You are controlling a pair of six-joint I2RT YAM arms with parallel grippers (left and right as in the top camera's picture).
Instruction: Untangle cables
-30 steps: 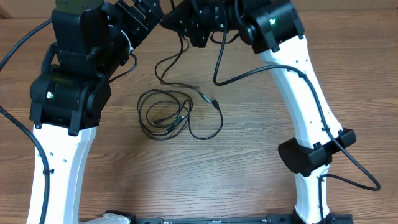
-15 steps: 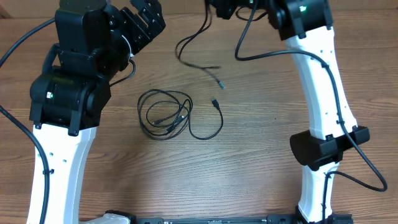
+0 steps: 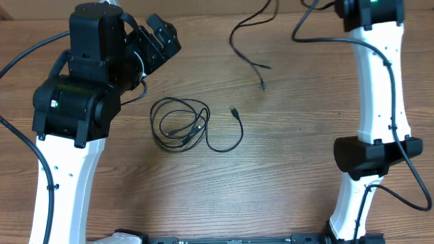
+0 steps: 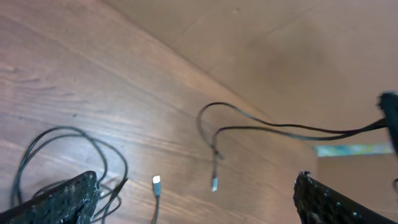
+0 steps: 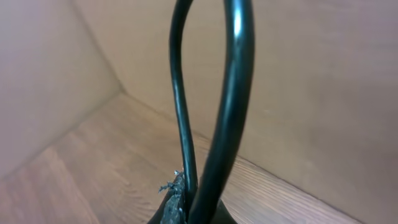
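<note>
Wooden table (image 3: 285, 169), loose black cables (image 3: 188, 129)

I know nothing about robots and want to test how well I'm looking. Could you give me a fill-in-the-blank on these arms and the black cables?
1. The right end effector is ___ on the far cable.
2. The left end effector is ___ and holds nothing.
3. The coiled cable lies on the wooden ___.
Missing words: shut; open; table.

Coiled cable (image 3: 182, 127) on wooden table (image 3: 271, 183)
</note>
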